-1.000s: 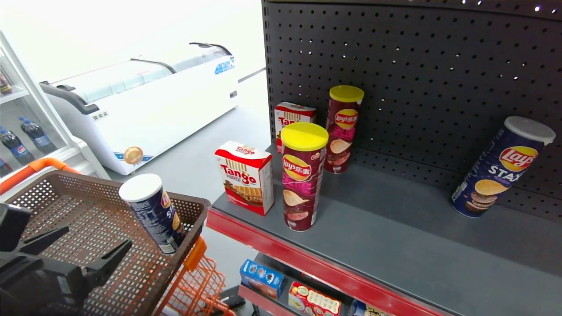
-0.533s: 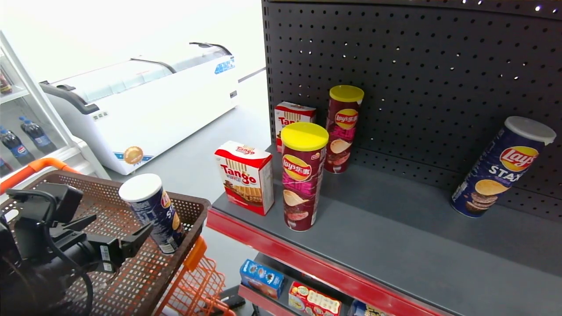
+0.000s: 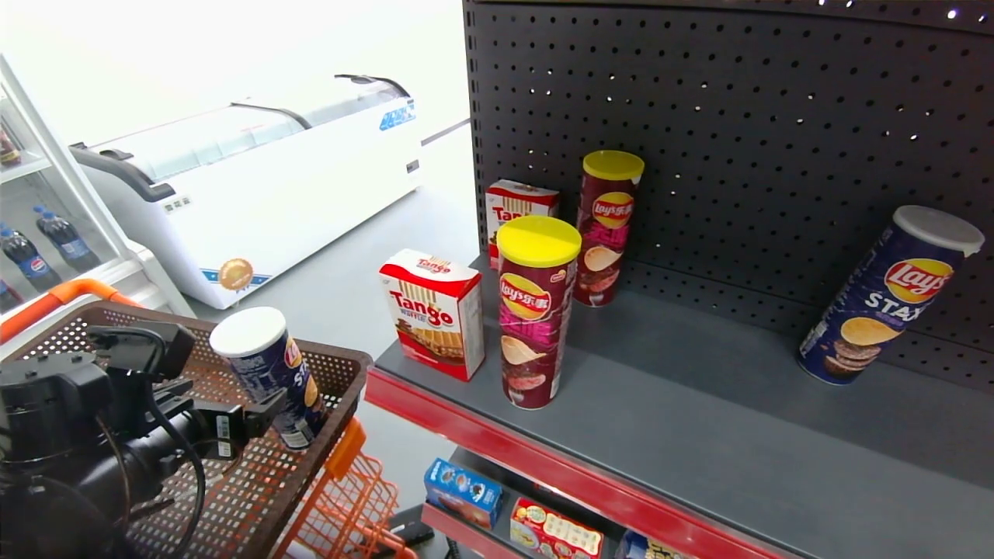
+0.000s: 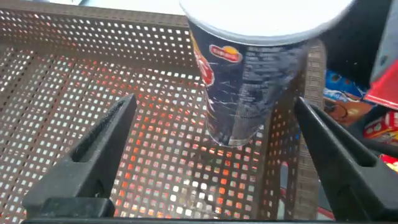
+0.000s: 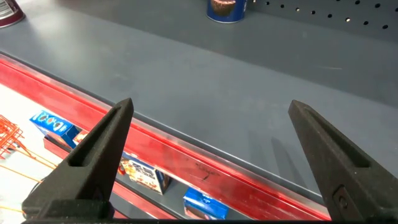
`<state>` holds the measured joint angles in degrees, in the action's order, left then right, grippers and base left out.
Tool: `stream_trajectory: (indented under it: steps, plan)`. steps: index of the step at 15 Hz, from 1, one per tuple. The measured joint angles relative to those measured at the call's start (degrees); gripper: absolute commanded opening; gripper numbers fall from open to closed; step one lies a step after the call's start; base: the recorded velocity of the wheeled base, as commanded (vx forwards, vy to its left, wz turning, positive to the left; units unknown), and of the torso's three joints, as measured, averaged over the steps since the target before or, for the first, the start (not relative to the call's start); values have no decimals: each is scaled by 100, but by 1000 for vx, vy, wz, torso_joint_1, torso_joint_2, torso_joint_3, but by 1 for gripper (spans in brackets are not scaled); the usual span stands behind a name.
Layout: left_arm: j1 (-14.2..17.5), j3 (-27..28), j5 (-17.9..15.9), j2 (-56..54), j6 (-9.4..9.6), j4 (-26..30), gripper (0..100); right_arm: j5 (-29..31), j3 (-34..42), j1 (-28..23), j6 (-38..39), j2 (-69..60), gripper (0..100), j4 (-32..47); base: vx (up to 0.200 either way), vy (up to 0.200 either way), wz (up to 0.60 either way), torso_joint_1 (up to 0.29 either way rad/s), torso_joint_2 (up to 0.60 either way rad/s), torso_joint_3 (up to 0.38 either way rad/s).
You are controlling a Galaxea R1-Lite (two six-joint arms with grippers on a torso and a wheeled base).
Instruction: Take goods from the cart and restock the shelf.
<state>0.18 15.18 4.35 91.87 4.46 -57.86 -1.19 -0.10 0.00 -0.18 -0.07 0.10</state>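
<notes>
Blue chip can (image 3: 268,365) leans in the cart basket's (image 3: 342,359) corner, just ahead of the left gripper's (image 4: 214,106) wide-open, empty fingers. One fingertip overlaps its lower side. Right gripper (image 5: 211,107) gapes empty over the grey shelf (image 3: 699,419).

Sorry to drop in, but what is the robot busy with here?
The left gripper is open and facing a dark blue chip can standing in the cart basket, not yet closed on it. The right gripper hangs open and empty over the grey shelf, which holds two maroon chip cans, two wafer boxes and another blue can leaning on the pegboard.
</notes>
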Motion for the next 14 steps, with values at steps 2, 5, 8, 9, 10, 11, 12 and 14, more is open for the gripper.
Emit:
stream_trajectory:
  steps: [2,5,8,9,10,11,12,14]
  plan:
    - [23,83,2,184,-1,-30,100,-2,0,0,-2,0,100,0,0,0,0,0,0,0]
    - [33,146,5,441,-48,-30,100,0,0,0,0,0,100,0,0,0,0,0,0,0]
    - [122,177,10,653,-55,-30,100,0,0,0,0,0,100,0,0,0,0,0,0,0]
    - [135,223,10,725,-66,-30,100,-2,0,0,-2,0,100,0,0,0,0,0,0,0]
    - [138,284,10,800,-80,-30,100,-2,0,0,-2,0,100,0,0,0,0,0,0,0]
    - [141,351,10,870,-90,-30,100,0,0,0,0,0,100,0,0,0,0,0,0,0]
    - [139,422,10,931,-90,-33,100,-2,0,0,-2,0,100,0,0,0,0,0,0,0]
    - [129,541,5,1025,-94,-90,100,-2,0,0,0,0,100,0,0,0,0,0,0,0]
